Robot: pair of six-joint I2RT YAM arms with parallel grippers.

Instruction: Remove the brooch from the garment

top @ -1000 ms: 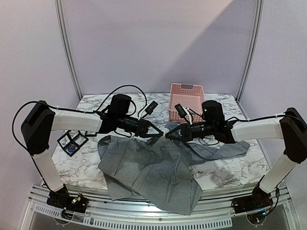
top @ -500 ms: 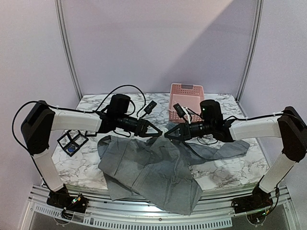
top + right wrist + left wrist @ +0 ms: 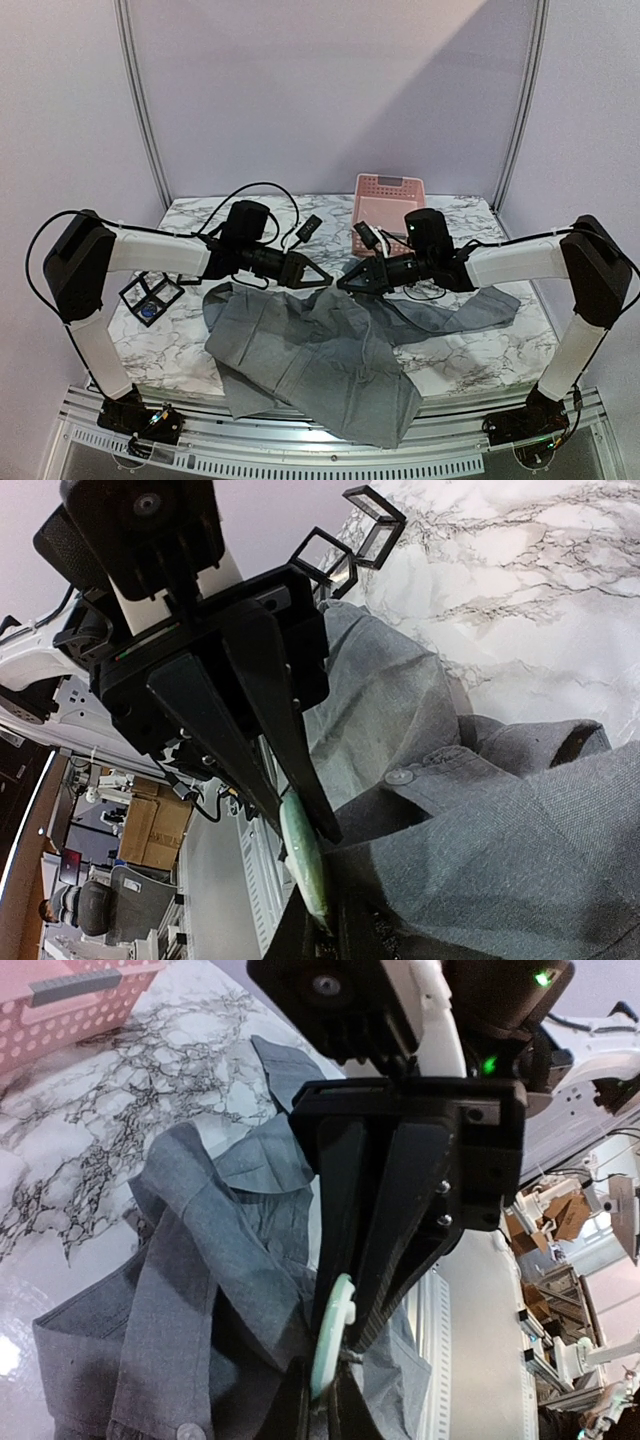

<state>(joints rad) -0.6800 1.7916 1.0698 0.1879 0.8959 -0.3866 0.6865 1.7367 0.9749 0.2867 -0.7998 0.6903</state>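
Left hand [image 3: 322, 280] and right hand [image 3: 347, 283] meet tip to tip, both pinched narrow. In each wrist view the pale green brooch [image 3: 332, 1345] stands edge-on with its lower end between that hand's own fingertips, so both look closed on it. Which has the disc and which the pin, can't tell. Brooch sits right against the grey garment [image 3: 300, 350], cloth bunched there, the rest spread on the tabletop [image 3: 470, 360]. Judged: grasp made; unpinning and pulling clear not yet done.
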